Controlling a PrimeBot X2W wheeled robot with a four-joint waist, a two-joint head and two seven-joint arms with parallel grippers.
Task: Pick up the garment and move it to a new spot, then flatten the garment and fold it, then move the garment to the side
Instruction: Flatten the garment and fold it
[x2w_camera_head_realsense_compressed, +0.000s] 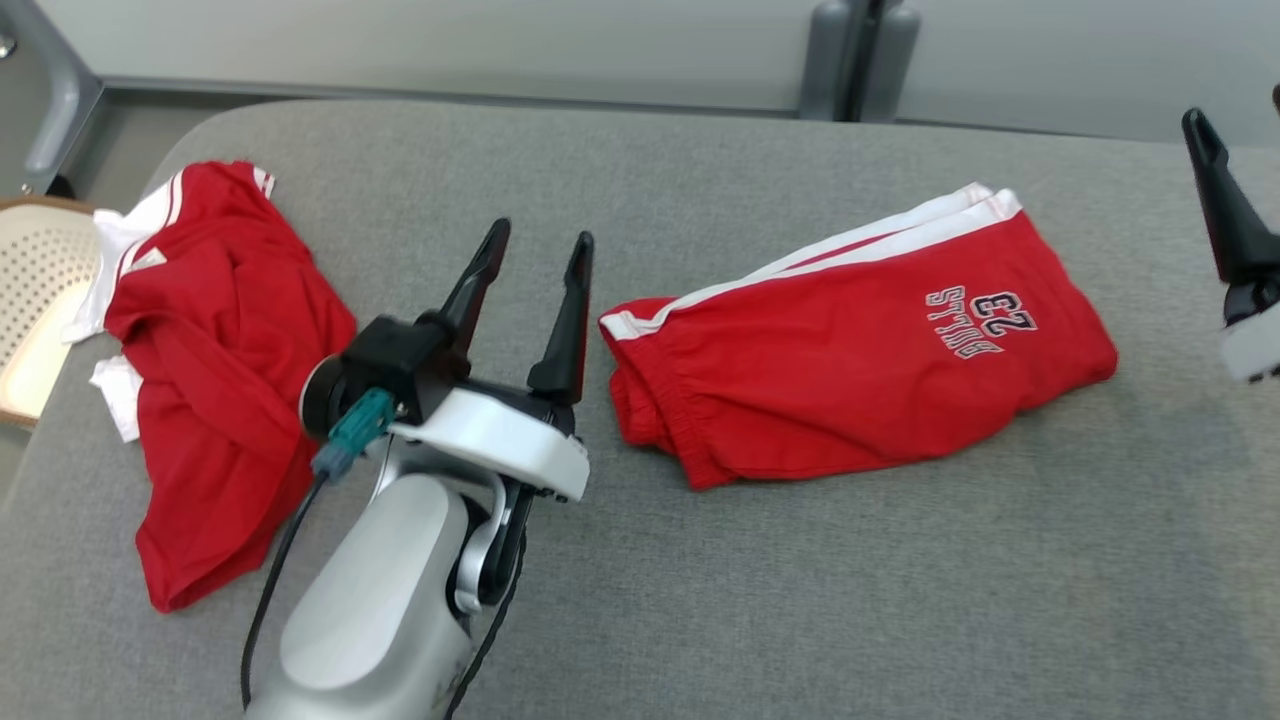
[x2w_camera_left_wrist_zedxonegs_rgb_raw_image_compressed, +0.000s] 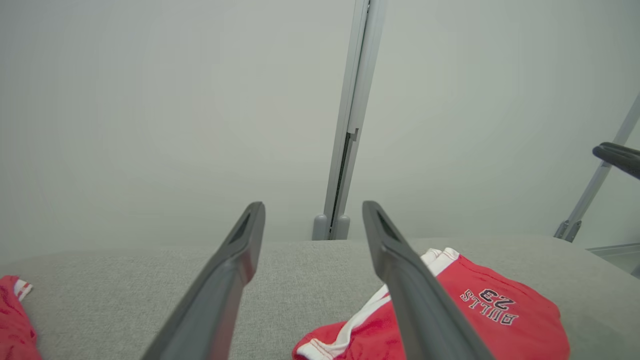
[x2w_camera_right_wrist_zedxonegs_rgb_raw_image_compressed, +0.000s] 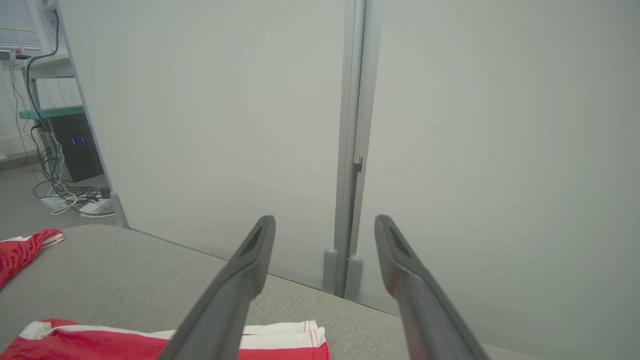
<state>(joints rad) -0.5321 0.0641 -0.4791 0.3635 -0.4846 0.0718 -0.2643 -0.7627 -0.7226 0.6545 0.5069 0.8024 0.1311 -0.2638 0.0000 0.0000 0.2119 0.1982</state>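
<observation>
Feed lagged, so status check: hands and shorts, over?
Left hand open, empty, raised left of shorts. Right hand open, empty. Shorts folded on table, not gripped. Crumpled shirt far left, apart from shorts.

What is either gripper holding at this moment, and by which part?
Nothing is held. The left gripper and right gripper both stand open, clear of the folded red shorts on the grey table.
</observation>
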